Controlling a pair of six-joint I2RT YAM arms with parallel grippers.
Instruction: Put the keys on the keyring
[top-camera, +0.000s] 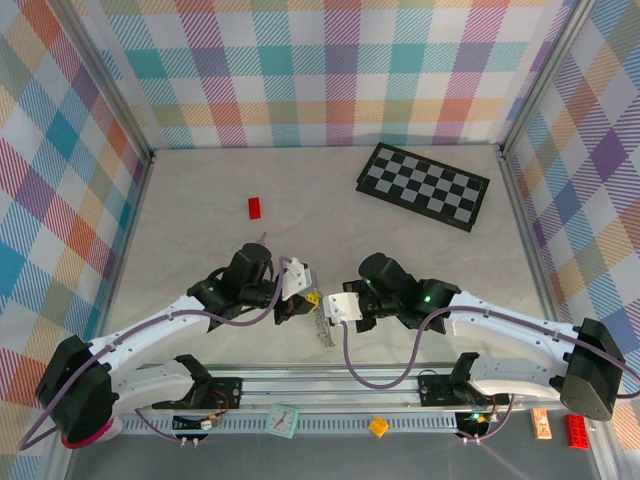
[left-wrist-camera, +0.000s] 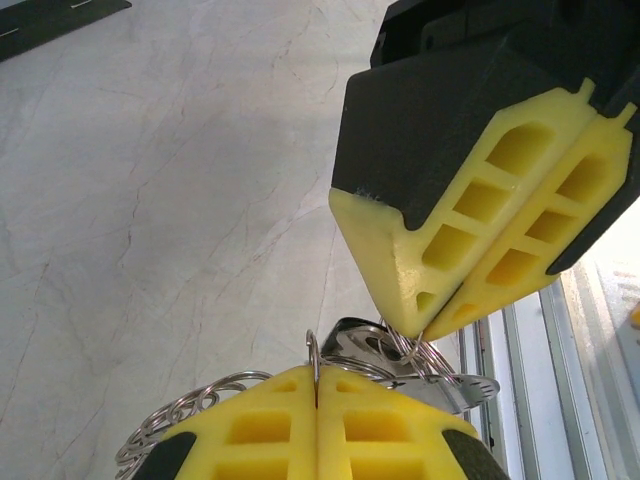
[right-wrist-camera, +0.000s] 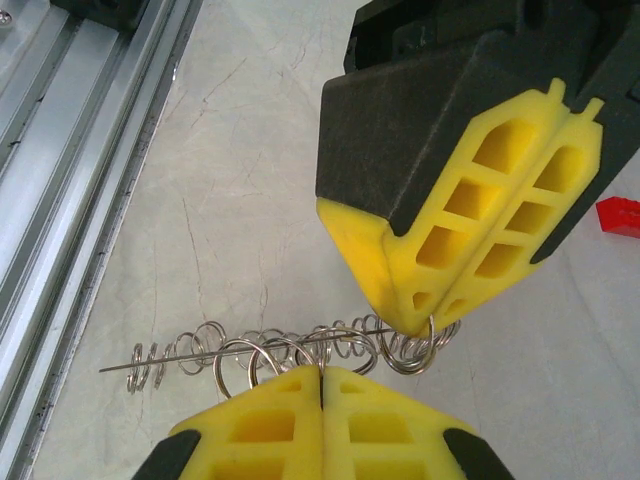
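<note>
Yellow fingers (left-wrist-camera: 300, 400) of two tools close on one keyring (right-wrist-camera: 262, 345)

Just past the near rail (top-camera: 330, 385), the left tool (left-wrist-camera: 318, 385) and the right tool (right-wrist-camera: 322, 375) meet tip to tip. Each is pressed together and pinches a thin silver loop of the keyring, whose jagged coils trail toward the near rail over the pale marbled worktop (top-camera: 200, 230) at its near middle. Farther back a small red brick (top-camera: 255, 207) lies left of centre, well apart; farthest, a chequered board (top-camera: 423, 183) lies askew by the rear wall.
</note>
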